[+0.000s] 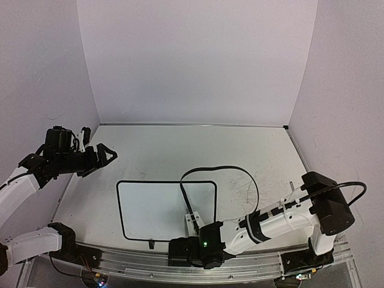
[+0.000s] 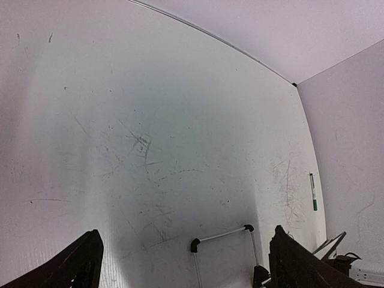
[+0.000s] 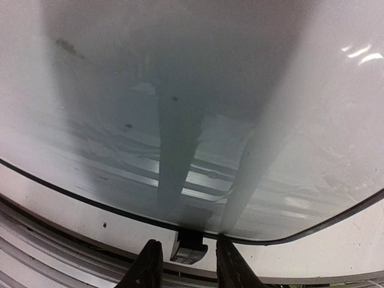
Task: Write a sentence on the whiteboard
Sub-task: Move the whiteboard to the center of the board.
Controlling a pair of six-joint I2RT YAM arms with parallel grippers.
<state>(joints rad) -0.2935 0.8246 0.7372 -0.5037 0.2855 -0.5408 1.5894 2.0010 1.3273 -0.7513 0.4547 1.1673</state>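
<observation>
The whiteboard (image 1: 162,207) lies flat near the table's front edge, its black border unbroken and its surface blank; the sentence is not in view. My right gripper (image 1: 193,225) reaches in low from the right to the board's near right edge. In the right wrist view its fingers (image 3: 148,264) stand either side of a black clip foot (image 3: 191,246) on the border, a slim gap on each side, and my right gripper (image 3: 189,257) is narrowly open. My left gripper (image 1: 107,153) hovers wide open above the table's left side, holding nothing; the board's far corner (image 2: 225,264) shows between its fingers.
A marker with a green cap (image 2: 312,193) lies on the table by the right wall. A black cable (image 1: 222,169) loops over the board's right part. The second clip foot (image 1: 151,243) sits at the near edge, beside the metal rail (image 1: 144,261).
</observation>
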